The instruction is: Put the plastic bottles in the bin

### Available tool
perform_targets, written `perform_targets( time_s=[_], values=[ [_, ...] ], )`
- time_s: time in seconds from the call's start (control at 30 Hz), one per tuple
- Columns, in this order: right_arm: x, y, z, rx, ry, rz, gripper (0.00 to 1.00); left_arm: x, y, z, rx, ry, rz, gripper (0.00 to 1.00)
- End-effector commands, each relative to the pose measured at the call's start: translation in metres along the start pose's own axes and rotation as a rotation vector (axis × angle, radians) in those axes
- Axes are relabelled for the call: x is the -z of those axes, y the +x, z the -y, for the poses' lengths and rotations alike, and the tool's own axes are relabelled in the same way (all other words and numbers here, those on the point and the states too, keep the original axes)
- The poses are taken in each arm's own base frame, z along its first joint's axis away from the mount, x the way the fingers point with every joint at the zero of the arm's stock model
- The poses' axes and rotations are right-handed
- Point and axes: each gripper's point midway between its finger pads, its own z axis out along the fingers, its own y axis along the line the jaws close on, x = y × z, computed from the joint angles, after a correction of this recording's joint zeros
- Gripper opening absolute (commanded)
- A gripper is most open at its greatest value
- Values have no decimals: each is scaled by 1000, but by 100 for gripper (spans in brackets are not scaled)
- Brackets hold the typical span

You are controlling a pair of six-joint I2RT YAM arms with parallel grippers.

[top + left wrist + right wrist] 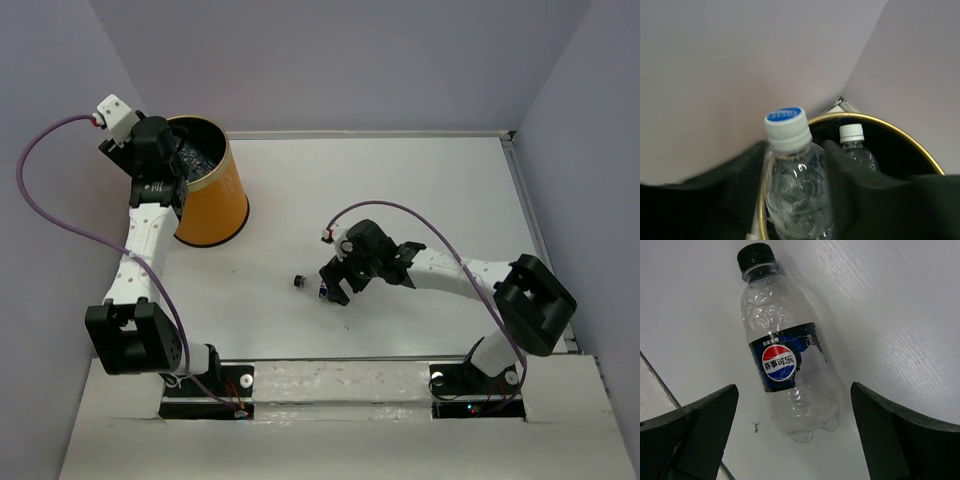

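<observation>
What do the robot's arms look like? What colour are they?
The left arm and right arm are white rounded links joined by chunky black joints. A thin purple cable runs along each, ending at a small white block by the wrist. The left pincer and right pincer are black, with two wedge-shaped fingers.

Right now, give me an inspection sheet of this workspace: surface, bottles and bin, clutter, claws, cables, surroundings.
Surface: white table, bare apart from one bottle.
Job's things: orange bin at far left holds a white-capped bottle; a black-capped bottle lies on the table.
Clutter: nothing seen.
Claws: left claw partly open around a blue-topped bottle over the bin; right claw open, straddling the black-capped bottle.
Cables: left purple cable and right purple cable loop free.
Surroundings: pale walls on three sides.
</observation>
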Motion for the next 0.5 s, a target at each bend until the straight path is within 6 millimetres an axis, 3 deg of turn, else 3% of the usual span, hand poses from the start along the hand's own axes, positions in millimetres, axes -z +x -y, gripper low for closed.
perform_targets(
  time_s=[0.0, 0.07, 0.17, 0.23, 0.33, 0.4, 0.47],
  values=[
    [-5, -1, 1, 16, 5, -32, 99, -7, -11, -7, 63, -21, 5, 89],
    [-10, -1, 2, 15, 1, -41, 98, -5, -12, 0, 81, 24, -9, 98],
    [-15, 1, 2, 12, -5, -52, 95, 5, -29, 8, 132, 83, -5, 99],
    [-17, -1, 1, 12, -12, -42, 88, 17, -46, 14, 174, 146, 6, 99],
    [-19, -4, 2, 7, -8, -25, 74, 40, -64, 22, 232, 252, 13, 99],
    [-15, -10, 2, 4, -2, -1, 57, 57, -69, 29, 249, 319, 9, 99],
    [-12, -13, 2, 5, 7, 22, 47, 83, -74, 34, 256, 388, 14, 99]
  ],
)
